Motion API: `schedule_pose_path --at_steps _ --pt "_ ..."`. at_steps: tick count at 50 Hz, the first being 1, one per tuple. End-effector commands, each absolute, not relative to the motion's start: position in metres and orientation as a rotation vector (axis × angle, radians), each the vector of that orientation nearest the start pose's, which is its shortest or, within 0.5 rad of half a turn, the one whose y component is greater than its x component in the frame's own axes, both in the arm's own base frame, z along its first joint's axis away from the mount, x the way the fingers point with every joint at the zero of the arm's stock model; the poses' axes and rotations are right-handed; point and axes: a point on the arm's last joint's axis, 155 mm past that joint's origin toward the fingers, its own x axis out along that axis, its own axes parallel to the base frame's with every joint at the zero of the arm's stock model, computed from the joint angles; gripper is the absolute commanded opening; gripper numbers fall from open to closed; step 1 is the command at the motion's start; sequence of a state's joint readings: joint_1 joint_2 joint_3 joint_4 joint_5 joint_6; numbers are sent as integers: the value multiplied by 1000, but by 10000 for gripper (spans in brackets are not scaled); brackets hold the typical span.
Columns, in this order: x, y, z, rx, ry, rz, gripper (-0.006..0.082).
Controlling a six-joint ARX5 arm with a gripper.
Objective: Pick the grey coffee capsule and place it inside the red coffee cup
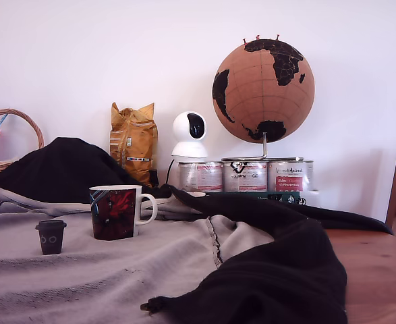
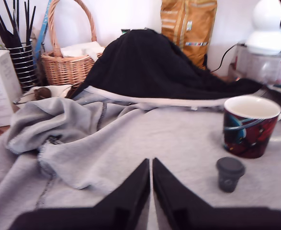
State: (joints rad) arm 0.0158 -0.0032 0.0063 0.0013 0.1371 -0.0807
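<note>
Gripper closed, empty, tin labels illegible

The exterior view looks low across the table; the wrist view faces forward (nearer the cloth); both share the red coffee cup.

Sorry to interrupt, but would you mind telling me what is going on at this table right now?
Nothing is being handled yet. In the wrist view the gripper hangs above the grey blanket with its fingers pressed together and empty. The grey coffee capsule stands on the blanket, close to the red coffee cup but apart from it, on the exterior view's left of the cup. What shows of the cup's white inside looks empty.
</note>
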Motion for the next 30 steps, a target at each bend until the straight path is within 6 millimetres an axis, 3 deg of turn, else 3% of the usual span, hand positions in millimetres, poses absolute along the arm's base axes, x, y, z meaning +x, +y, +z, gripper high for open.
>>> schedule_pose_path --at_steps 1,8,11,23,30 --pt "251 -28 167 -99 -32 -159 -12" --pt "247 -45 173 -119 -50 -249 -6" --pt "246 -52 172 -126 -42 -284 37" --pt "247 -71 167 -124 -13 -361 502" --pt "252 -77 155 -123 43 -376 599"
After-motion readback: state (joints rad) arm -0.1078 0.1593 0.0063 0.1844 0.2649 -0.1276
